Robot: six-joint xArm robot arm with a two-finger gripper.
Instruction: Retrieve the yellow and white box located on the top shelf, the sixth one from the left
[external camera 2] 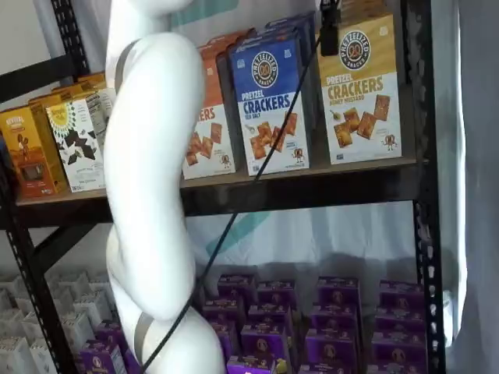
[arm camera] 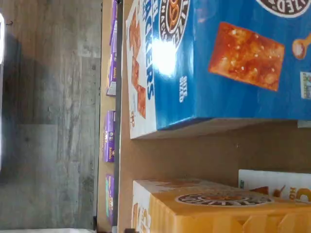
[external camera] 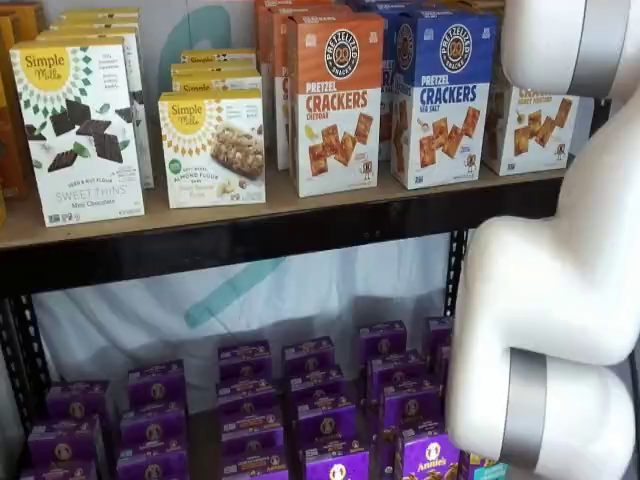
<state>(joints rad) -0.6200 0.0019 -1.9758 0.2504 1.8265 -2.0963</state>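
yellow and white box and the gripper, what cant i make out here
- Yellow and white box: in a shelf view the white arm covers its upper band; the wrist view shows a carton top cut by the edge.
- Gripper: only a dark piece hangs from a shelf view's top edge; finger gap unreadable.
- Purple boxes: print too small.

Yellow and white box [external camera 2: 360, 89]: upright pretzel-crackers carton, yellow upper band, white lower part picturing square crackers, front face outward. Stands at right end of top shelf [external camera 2: 312, 187], near front edge, just beside blue-topped carton. Partly hidden in other shelf view [external camera: 530, 130].
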